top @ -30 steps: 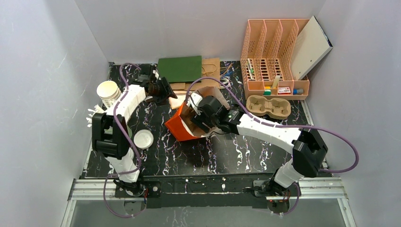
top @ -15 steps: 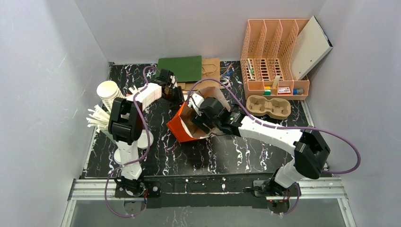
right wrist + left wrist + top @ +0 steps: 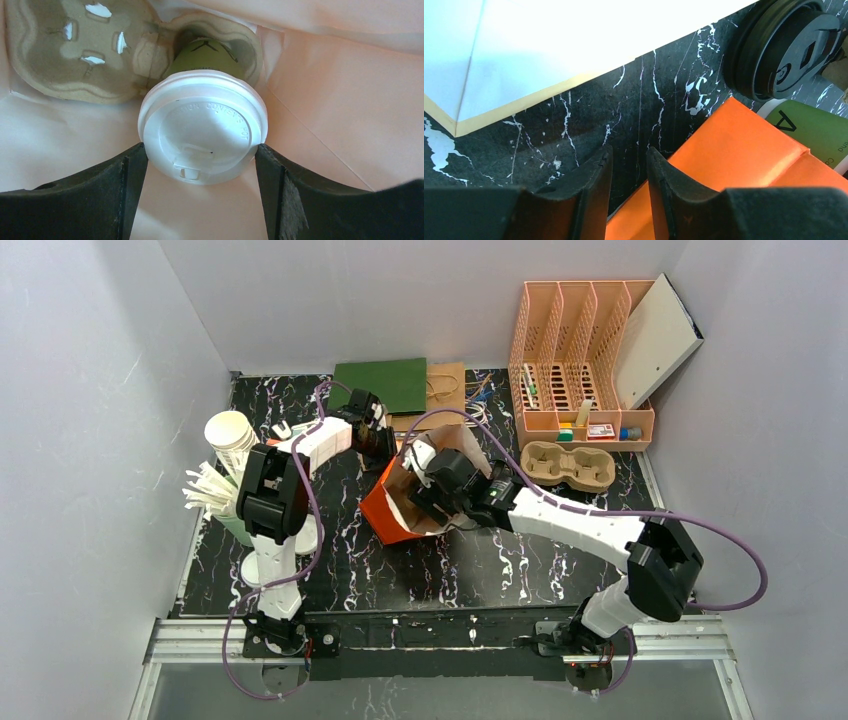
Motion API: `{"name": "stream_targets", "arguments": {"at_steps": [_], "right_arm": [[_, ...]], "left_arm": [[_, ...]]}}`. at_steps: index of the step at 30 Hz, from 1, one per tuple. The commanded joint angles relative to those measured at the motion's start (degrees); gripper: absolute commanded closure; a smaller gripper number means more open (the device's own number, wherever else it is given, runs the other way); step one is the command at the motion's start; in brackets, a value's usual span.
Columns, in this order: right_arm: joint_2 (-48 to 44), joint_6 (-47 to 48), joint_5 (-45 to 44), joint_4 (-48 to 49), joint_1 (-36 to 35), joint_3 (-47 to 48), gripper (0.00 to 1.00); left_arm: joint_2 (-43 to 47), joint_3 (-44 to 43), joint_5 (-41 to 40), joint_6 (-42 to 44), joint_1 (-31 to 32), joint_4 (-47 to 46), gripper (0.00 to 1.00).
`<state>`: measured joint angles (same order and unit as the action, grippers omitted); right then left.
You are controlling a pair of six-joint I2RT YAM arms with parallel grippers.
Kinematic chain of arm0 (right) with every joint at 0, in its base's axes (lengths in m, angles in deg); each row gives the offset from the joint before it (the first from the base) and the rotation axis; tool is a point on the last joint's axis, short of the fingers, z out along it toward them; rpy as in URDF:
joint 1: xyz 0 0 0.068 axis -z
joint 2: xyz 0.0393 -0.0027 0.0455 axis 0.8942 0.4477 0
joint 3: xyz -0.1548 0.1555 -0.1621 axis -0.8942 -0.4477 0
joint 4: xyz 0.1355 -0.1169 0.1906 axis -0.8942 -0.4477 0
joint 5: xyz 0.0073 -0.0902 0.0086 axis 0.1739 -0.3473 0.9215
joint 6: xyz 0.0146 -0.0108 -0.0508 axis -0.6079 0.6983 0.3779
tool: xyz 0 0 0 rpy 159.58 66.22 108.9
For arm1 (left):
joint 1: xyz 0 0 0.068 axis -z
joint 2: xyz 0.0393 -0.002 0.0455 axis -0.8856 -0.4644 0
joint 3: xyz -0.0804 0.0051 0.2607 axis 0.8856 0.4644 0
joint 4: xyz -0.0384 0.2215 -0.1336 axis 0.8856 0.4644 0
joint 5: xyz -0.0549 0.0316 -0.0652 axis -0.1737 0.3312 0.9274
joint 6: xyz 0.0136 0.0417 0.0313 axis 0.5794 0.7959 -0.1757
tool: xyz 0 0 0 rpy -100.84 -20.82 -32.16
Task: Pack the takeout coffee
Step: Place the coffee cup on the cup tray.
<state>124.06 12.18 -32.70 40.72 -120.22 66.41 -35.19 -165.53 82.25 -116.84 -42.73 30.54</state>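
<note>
The takeout coffee (image 3: 202, 127), a dark green cup under a white lid, sits in one cell of a cardboard carrier (image 3: 60, 50) inside the open orange bag (image 3: 385, 512). My right gripper (image 3: 200, 147) reaches down into the bag (image 3: 428, 492), and its fingers press both sides of the lid's rim. My left gripper (image 3: 378, 440) hovers at the bag's far left rim. In the left wrist view its jaws (image 3: 629, 151) stand a narrow gap apart with nothing between them, over the tabletop and the bag's orange edge (image 3: 734, 150).
A black lid (image 3: 781, 47) and a green cup side (image 3: 819, 130) lie just past the bag. A stack of white cups (image 3: 230, 435) stands at the left. A flat green bag (image 3: 380, 385), a peach organiser (image 3: 580, 360) and a second carrier (image 3: 568, 465) are at the back.
My left arm moved slightly right to the bag's far rim while its jaws narrowed. The right gripper stayed inside the bag, which shifted slightly.
</note>
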Motion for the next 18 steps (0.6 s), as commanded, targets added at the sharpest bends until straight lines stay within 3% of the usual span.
{"name": "stream_targets", "arguments": {"at_steps": [1,6,18], "right_arm": [[-3.2,-2.8,0.2,-5.1,-0.4,-1.2,0.54],[-6.1,-4.3,0.6,-5.9,-0.3,-4.5,0.53],[-8.0,-5.5,-0.9,-1.6,-0.4,-8.9,0.54]], "left_arm": [[3.7,-2.1,-2.1,1.3,0.3,1.5,0.70],[5.0,-0.5,-3.9,0.4,0.3,-1.5,0.68],[1.6,2.2,2.7,-2.1,1.4,-3.0,0.66]]}}
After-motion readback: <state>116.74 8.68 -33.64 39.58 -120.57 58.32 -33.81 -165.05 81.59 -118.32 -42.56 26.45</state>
